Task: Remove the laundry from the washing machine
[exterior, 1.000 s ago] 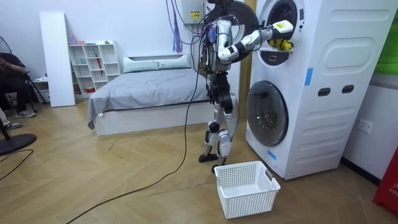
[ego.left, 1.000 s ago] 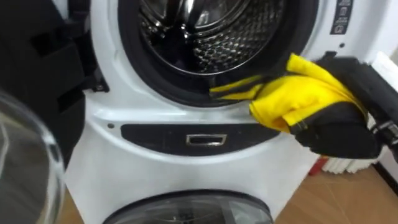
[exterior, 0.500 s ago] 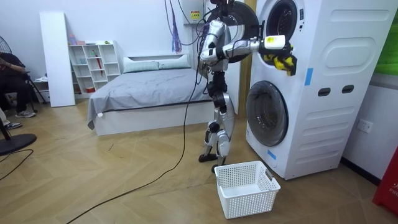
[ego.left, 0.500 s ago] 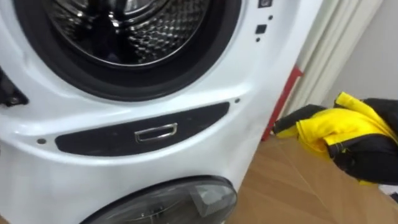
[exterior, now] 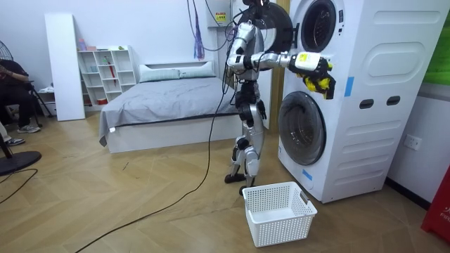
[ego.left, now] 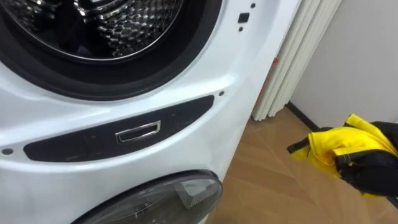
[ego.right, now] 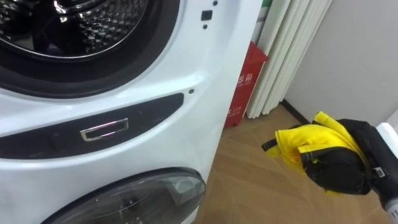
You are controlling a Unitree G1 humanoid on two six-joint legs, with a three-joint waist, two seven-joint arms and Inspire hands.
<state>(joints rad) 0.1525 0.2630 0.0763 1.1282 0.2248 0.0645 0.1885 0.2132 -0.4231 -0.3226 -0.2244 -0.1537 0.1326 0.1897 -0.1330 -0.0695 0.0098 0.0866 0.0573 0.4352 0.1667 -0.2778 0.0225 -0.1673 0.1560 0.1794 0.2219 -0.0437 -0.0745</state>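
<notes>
A yellow cloth [ego.left: 336, 146] with dark trim is bunched in my right hand [ego.left: 372, 173], whose dark fingers are curled round it. Hand and cloth hang in the air over the wooden floor, right of the washing machine's front and well clear of the open upper drum [ego.left: 93, 25]. In the room view I stand facing the stacked machines with the right arm stretched out; the right hand [exterior: 307, 60] holds the yellow cloth [exterior: 318, 81] in front of the upper machine. The steel drum's inside shows no other cloth in the part I see.
The lower machine's round glass door [ego.left: 155, 199] is shut below the drum. A white laundry basket [exterior: 279, 211] stands on the floor by my feet. A red object [ego.right: 245, 87] and white slats [ego.left: 292, 56] stand right of the machines. A bed [exterior: 169, 98] lies behind me.
The right hand has drawn the yellow cloth off the drum's rim, then right and down, away from the machine. My view has swung to the right.
</notes>
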